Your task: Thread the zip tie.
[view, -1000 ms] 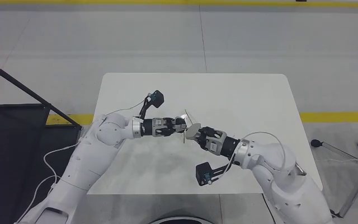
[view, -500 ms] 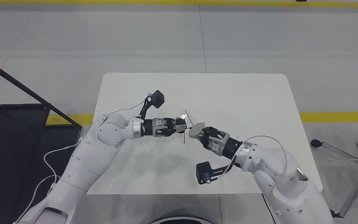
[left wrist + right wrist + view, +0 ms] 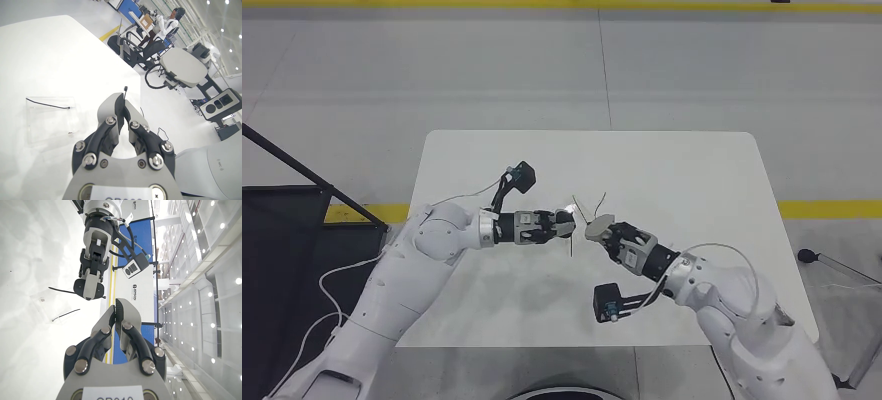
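We hold the zip tie (image 3: 125, 92) pinched near its head in our left hand (image 3: 123, 107); our right hand (image 3: 115, 308) is closed on a thin strand. Threading is not yet done, we judge.

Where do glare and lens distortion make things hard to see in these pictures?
Left wrist view: the table is washed out to white, so the clear tray shows mainly by its edges; the zip tie in the left gripper reads dark and plain. Right wrist view: ceiling lamps flare, and straight lines bow. Top view: a bright spot of glare by the left gripper's tip.
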{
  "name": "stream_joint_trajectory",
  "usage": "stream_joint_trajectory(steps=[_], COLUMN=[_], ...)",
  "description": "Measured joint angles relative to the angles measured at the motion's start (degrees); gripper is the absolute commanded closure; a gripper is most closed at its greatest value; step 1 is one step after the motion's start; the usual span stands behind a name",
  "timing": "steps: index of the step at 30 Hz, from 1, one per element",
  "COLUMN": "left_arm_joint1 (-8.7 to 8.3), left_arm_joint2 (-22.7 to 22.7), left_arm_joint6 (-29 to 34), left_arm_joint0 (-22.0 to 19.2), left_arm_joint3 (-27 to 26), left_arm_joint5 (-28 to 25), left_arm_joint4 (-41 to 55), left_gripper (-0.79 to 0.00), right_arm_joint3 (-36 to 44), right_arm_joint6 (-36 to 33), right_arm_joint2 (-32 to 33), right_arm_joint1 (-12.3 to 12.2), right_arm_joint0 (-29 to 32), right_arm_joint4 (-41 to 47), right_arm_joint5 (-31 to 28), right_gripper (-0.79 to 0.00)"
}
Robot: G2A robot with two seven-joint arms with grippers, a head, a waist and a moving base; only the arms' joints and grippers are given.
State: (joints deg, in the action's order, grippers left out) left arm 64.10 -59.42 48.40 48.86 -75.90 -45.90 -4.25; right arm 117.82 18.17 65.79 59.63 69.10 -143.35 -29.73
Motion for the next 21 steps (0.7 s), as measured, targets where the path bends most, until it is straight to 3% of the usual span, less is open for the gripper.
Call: stream_joint_trajectory(steps=[11,16,21], left_arm_joint1=[-0.05,-0.37,-1.08], left_arm_joint2=[-1.46,-3.70,-7.20], left_arm_joint6=[-6.59,-10.86,-15.25], left_arm_joint0=[0.45,1.82,4.65], left_arm_joint3=[-0.05,-0.85,-2.37], left_arm_joint5=[2.54,3.29,5.01], left_arm_joint4=[-0.65,-1.64,-5.35], left_gripper=[0.000,0.000,0.000], right_arm_joint3=[2.08,1.81,-2.04], right_arm_joint6=[2.74,1.22,-0.68], right_arm_joint2=[0.93,0.28,-5.86], right_arm_joint1=[-0.51,-0.46,0.49], right_arm_joint0=[1.70,-0.75,-7.38], right_arm_joint4=[-0.36,1.00,0.67], right_arm_joint5=[0.31,-7.52,-16.17], right_gripper=[0.000,0.000,0.000])
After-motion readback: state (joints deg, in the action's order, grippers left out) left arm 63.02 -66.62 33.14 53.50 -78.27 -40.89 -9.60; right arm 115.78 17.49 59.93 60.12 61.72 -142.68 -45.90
